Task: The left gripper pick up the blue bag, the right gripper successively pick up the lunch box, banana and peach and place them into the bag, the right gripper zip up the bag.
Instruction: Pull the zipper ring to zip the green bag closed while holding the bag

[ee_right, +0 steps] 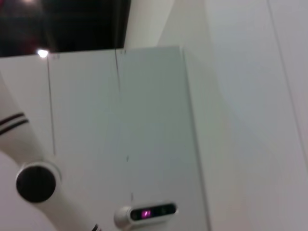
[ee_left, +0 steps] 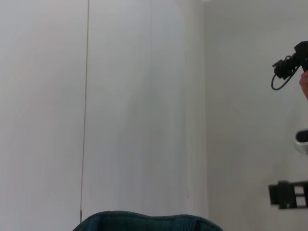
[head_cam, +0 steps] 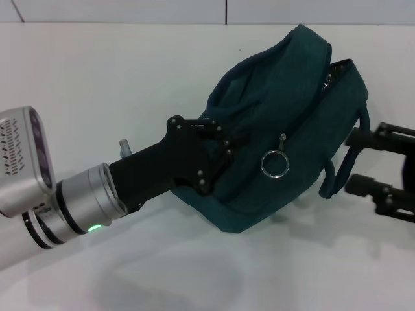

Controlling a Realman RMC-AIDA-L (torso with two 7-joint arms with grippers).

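One blue bag point(head_cam: 285, 123) fills the centre of the head view, tilted and lifted off the white table point(head_cam: 97, 84), its metal ring pull point(head_cam: 274, 163) hanging on the front. No writing is readable. The left gripper point(head_cam: 217, 155) is clamped on the bag's left end. At right edge, the right gripper point(head_cam: 363, 162) stands spread, holding nothing, beside a handle loop point(head_cam: 340, 165). A white panelled wall point(ee_left: 134, 96) stands behind.

A curved strip of the blue bag point(ee_left: 147, 222) shows before a pale panelled wall point(ee_left: 134, 106), with black camera gear point(ee_left: 290, 66) well apart from it.
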